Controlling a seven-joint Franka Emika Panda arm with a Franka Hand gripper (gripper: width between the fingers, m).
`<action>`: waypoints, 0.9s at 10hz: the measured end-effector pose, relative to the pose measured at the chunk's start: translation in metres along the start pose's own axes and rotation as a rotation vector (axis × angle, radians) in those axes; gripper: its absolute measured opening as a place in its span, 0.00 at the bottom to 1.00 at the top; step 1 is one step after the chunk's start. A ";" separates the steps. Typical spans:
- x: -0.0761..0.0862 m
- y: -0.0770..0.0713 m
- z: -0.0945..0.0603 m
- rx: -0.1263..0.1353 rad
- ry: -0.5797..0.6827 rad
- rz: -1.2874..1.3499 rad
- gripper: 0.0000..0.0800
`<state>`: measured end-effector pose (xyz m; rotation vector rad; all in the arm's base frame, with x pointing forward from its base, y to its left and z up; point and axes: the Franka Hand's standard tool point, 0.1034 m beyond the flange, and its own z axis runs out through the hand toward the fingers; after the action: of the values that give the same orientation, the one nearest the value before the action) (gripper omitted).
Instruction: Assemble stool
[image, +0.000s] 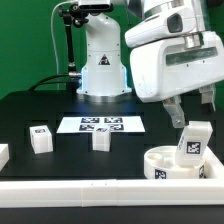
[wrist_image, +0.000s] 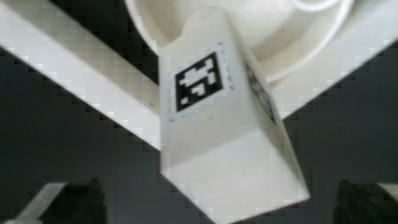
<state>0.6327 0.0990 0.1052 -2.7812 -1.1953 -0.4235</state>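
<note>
The round white seat (image: 160, 163) lies at the exterior view's lower right, by the front rail. One white block leg (image: 193, 142) with a tag stands upright on it. My gripper (image: 192, 112) hangs just above that leg, open, its fingers clear of the leg on either side. In the wrist view the leg (wrist_image: 222, 110) runs up the middle with its tag facing the camera, the seat's rim (wrist_image: 294, 40) lies beyond it, and the dark fingertips (wrist_image: 71, 200) stand wide apart on both sides of the leg. Two more legs (image: 41, 139) (image: 101, 140) stand loose on the table.
The marker board (image: 101, 125) lies flat at mid-table in front of the arm's base (image: 103, 70). A long white rail (image: 90, 190) edges the front; it also crosses the wrist view (wrist_image: 71, 70). Another white part (image: 3, 155) shows at the exterior view's left edge.
</note>
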 end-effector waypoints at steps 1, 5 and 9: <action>-0.001 0.000 0.000 0.000 -0.001 -0.036 0.81; -0.006 0.005 0.004 -0.015 -0.007 -0.176 0.81; -0.004 -0.015 0.008 0.054 -0.151 -0.187 0.81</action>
<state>0.6214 0.1082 0.0959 -2.7071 -1.4837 -0.1937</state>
